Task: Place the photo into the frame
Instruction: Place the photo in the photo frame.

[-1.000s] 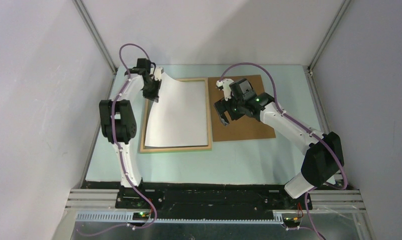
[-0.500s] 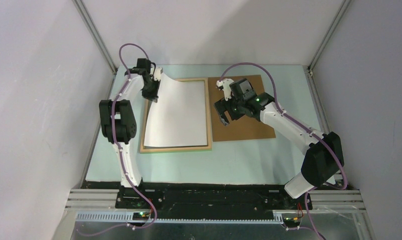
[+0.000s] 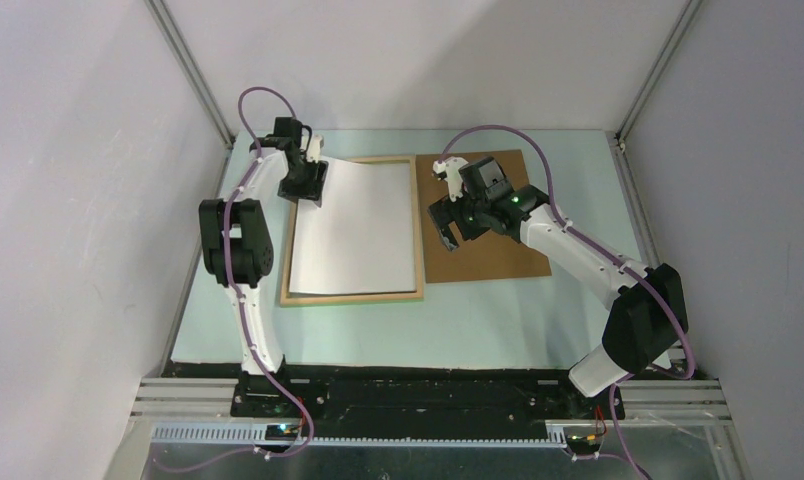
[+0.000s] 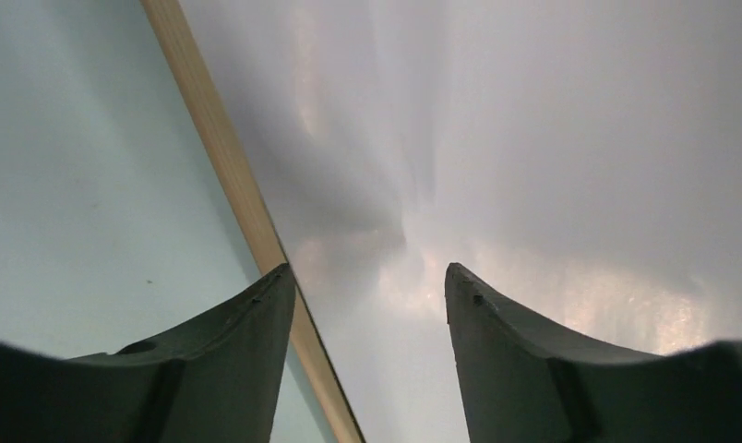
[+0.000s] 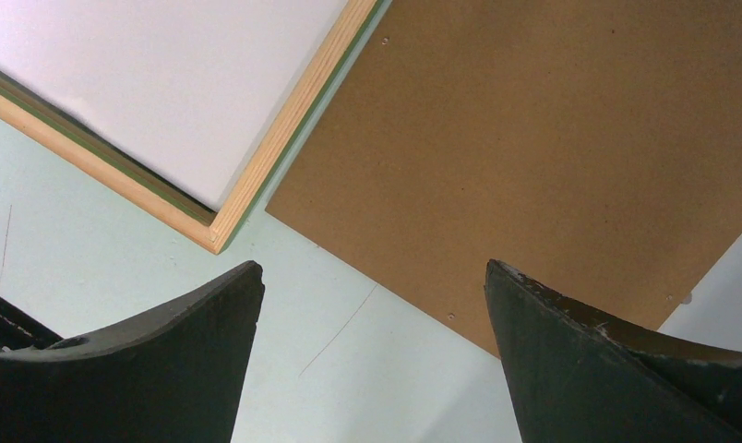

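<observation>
The photo (image 3: 358,228) lies white side up inside the frame (image 3: 350,296), toward the desk's (image 3: 478,320) far-left corner. The left gripper's (image 3: 307,190) jaws stand apart over its far corner, holding nothing. The right gripper's (image 3: 453,232) jaws gape above the backing board (image 3: 498,250). The left gripper should lift straight up so it does not drag the print.

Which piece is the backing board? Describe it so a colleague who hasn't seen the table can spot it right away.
Start at the pale green table and find the wooden frame on its far half, with the photo lying in it white side up. The backing board lies flat just to the right, alongside the frame's right rail. It is the only plain brown panel, with no rim.
</observation>
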Controlling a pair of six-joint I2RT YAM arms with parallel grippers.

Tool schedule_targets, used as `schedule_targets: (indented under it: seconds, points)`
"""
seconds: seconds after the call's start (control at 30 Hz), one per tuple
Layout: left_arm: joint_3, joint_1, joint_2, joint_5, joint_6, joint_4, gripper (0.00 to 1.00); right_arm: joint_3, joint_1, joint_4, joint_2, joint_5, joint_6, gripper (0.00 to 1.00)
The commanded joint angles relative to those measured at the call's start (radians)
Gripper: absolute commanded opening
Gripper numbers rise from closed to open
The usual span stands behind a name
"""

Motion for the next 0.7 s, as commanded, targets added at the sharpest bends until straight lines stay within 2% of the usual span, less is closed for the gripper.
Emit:
schedule_targets:
  seconds: [0.0,0.13,0.2,0.43,0.67]
  points:
    - [0.027,-0.006,-0.006,-0.047,-0.003,0.014,0.69,0.002,-0.004,0.027,-0.011,0.01,-0.006,0.94]
    - [0.027,-0.006,-0.019,-0.105,-0.006,0.013,0.84,0.002,-0.008,0.027,-0.015,0.014,-0.005,0.94]
    - [0.026,-0.006,-0.027,-0.125,-0.005,0.014,0.88,0.002,-0.012,0.026,-0.016,0.015,-0.004,0.94]
    - [-0.003,-0.007,-0.073,-0.133,-0.016,0.036,0.92,-0.019,-0.05,0.048,-0.036,0.027,0.013,0.94]
    - [-0.14,-0.038,-0.182,-0.064,-0.035,0.113,0.94,-0.054,-0.156,0.082,-0.071,-0.007,0.056,0.97]
